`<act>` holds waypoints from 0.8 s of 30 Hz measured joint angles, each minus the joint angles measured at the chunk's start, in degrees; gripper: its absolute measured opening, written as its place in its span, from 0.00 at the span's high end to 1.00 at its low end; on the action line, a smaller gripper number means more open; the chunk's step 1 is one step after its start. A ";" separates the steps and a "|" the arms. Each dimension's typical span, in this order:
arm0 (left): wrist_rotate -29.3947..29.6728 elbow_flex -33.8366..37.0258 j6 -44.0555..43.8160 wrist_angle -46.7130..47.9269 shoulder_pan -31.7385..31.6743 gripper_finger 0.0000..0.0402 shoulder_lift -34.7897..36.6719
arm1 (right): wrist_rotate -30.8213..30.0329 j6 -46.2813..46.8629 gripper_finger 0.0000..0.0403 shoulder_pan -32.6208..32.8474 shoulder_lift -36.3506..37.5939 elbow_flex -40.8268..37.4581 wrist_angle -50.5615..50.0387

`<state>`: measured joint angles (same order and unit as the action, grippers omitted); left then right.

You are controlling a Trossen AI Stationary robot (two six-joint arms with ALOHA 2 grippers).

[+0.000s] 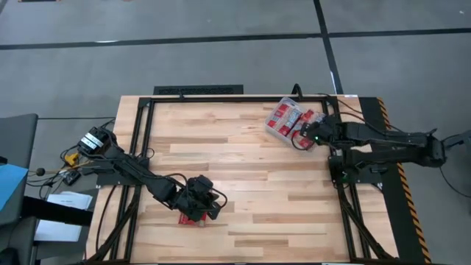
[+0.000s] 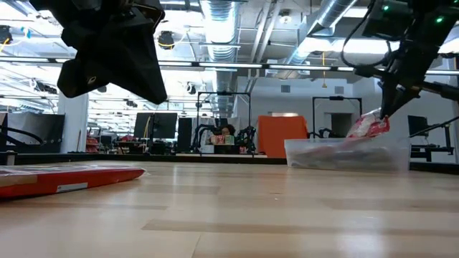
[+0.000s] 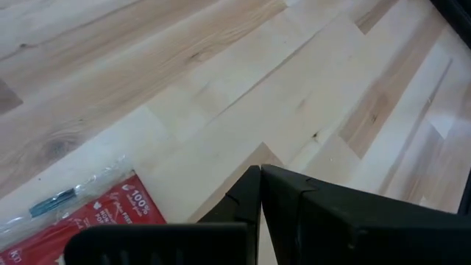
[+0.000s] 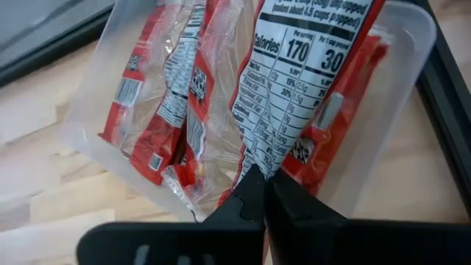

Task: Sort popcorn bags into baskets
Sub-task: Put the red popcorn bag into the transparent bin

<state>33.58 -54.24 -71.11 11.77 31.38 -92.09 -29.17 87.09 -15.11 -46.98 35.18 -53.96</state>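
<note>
A clear plastic basket (image 1: pixel 282 129) stands at the table's far right with several red popcorn bags (image 4: pixel 158 110) lying in it. My right gripper (image 4: pixel 263 193) hovers over the basket's right side, shut on one more bag (image 4: pixel 294 81), white nutrition panel showing; the low view shows that bag (image 2: pixel 369 126) slanting above the basket (image 2: pixel 348 153). Near the table's near-left, my left gripper (image 3: pixel 259 184) is shut and raised (image 2: pixel 107 43) above a single red bag (image 2: pixel 64 179) lying flat on the wood (image 1: pixel 193 218). My right gripper pinches the bag between its two fingers at a gathered, creased end of the nutrition-panel side (image 4: pixel 259 158). The fingers come from above and from the table's right. The bag is lifted, tilted, its far end fanning out over the bags in the basket.
Dark frame rails run along the table's far edge (image 1: pixel 221 98) and right side (image 1: pixel 342 177), close to the basket. Broad bare wood (image 1: pixel 257 184) lies between the two arms. Cables and a small device (image 1: pixel 94 140) sit off the table's left edge.
</note>
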 joint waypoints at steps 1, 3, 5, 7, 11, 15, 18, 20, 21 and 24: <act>-0.20 0.00 0.00 0.19 0.00 1.00 0.00 | 0.69 -1.89 0.96 -1.04 0.00 0.02 0.89; -0.41 0.00 0.00 0.66 0.00 1.00 0.00 | 2.66 -4.84 0.95 -2.88 0.00 0.02 1.90; -0.41 0.00 0.00 0.89 0.00 1.00 0.00 | 4.36 -6.00 0.92 -4.35 -0.27 0.05 2.34; -0.38 0.00 0.00 0.87 0.00 1.00 0.00 | 5.70 -6.14 0.89 -5.22 -0.88 0.07 1.68; -0.39 0.00 0.00 0.88 0.00 1.00 0.00 | 6.58 -7.91 0.81 -6.18 -2.27 0.07 0.18; -0.43 0.00 0.00 0.87 0.00 1.00 0.02 | 6.56 -8.31 0.70 -6.45 -3.82 0.07 -1.53; -2.70 0.00 1.37 0.87 -0.08 1.00 0.02 | 6.56 -9.06 0.60 -6.43 -3.94 0.07 -2.02; -6.00 0.00 3.06 0.89 -0.24 1.00 0.13 | 6.48 -9.36 0.53 -6.43 -3.55 0.21 -2.37; -7.91 0.00 3.60 1.06 -0.24 1.00 0.42 | 6.33 -9.61 0.50 -6.43 -3.11 0.47 -2.68; -13.57 -0.02 4.04 1.25 -0.07 1.00 1.78 | 5.99 -9.93 0.43 -6.03 -1.45 2.29 -2.58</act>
<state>20.01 -54.26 -67.07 13.03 31.30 -90.32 -23.18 77.16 -21.15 -48.43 37.47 -56.54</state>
